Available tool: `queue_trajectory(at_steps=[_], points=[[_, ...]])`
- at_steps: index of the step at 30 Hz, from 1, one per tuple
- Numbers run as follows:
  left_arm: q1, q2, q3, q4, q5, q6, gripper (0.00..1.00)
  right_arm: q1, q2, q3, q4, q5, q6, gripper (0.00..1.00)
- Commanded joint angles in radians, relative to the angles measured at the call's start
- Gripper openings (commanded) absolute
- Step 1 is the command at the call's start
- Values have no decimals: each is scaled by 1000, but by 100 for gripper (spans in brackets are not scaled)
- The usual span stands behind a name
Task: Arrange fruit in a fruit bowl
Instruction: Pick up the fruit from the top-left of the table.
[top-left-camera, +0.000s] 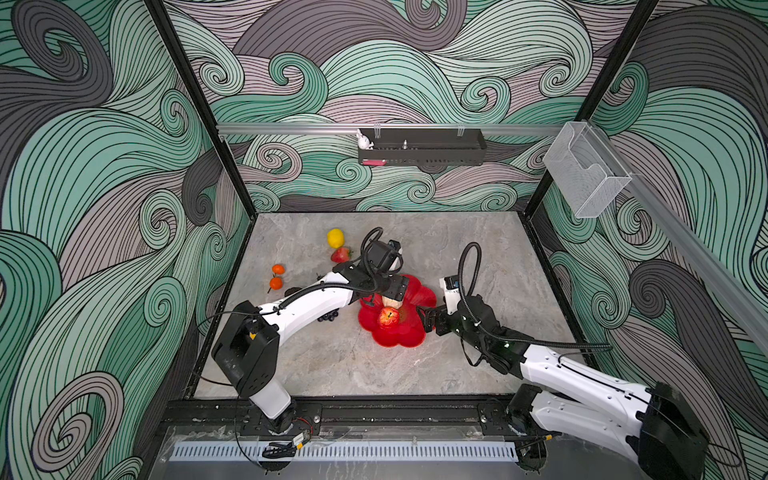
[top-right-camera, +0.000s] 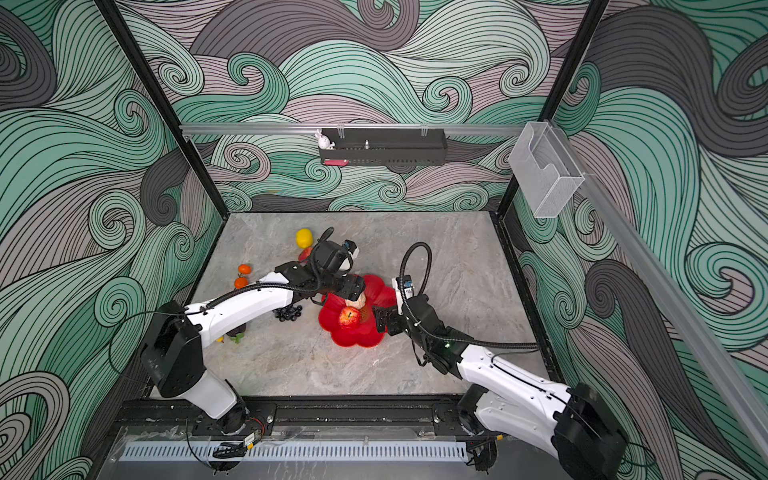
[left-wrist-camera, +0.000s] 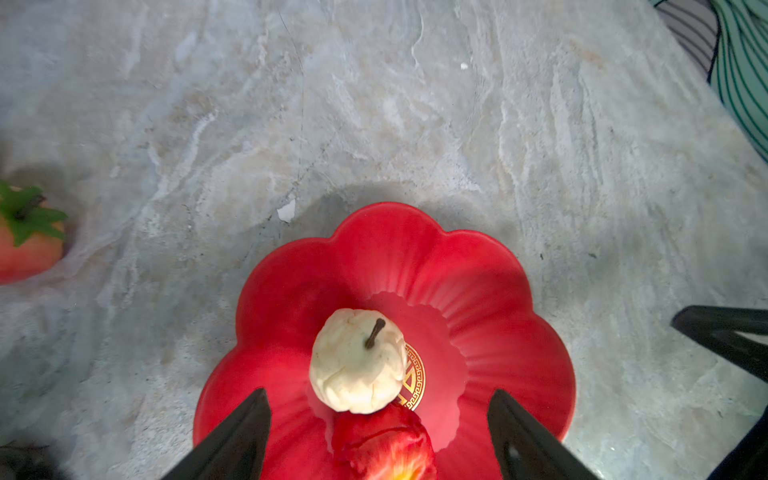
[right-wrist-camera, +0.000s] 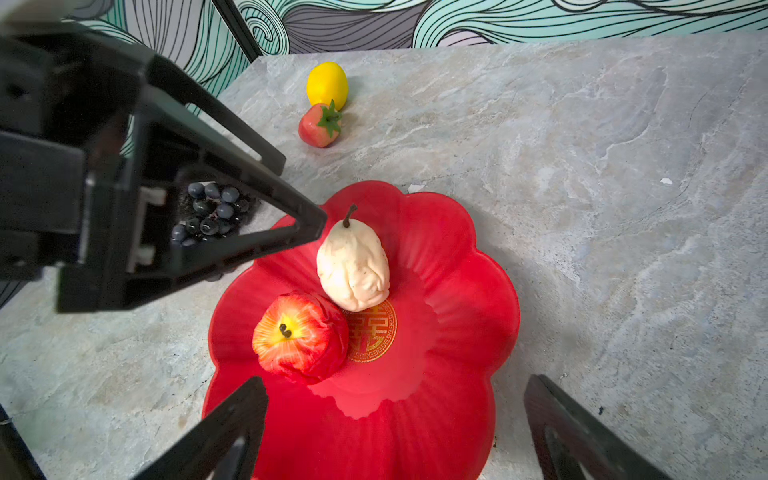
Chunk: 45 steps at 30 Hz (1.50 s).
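Right wrist view showed apple (right-wrist-camera: 299, 336) and pear (right-wrist-camera: 353, 266) in bowl (right-wrist-camera: 457, 257), while lemon (right-wrist-camera: 327, 85), strawberry (right-wrist-camera: 318, 126) and grapes (right-wrist-camera: 210, 216) lay outstanding on desk (right-wrist-camera: 582, 166); left pincer (left-wrist-camera: 380, 395) and right pincer (right-wrist-camera: 397, 380) gaped wide, empty.

Red bowl (right-wrist-camera: 457, 257), yellow lemon (right-wrist-camera: 327, 85)

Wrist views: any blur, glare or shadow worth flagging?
Left wrist: apple nearest the lens is soft and overexposed, pear sharp, grey shadow on the table beyond the bowl. Right wrist: left jaws' near end out of focus; pear and apple crisp.
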Motion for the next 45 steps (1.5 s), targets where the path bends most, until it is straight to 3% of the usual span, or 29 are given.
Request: queue_trajectory(at_steps=[1, 7, 16, 20, 24, 34, 45], points=[[10, -52, 21, -39, -100, -32, 84, -6, -28, -9, -18, 24, 14, 97], [99, -85, 69, -141, -273, -91, 84, -10, -55, -13, -36, 33, 25, 97], [341, -46, 72, -194, -356, -182, 84, -28, -50, -11, -60, 26, 59, 97], [454, 38, 111, -178, -245, -184, 85, -37, -55, -11, -70, 24, 75, 97], [500, 134, 188, -143, -143, -155, 85, -47, -62, -18, -70, 18, 80, 97], [547, 490, 557, -186, -78, -116, 89, -73, -62, -29, -55, -3, 91, 97], [563, 825, 989, -397, -101, -103, 89, -91, -22, -36, -27, -33, 103, 97]])
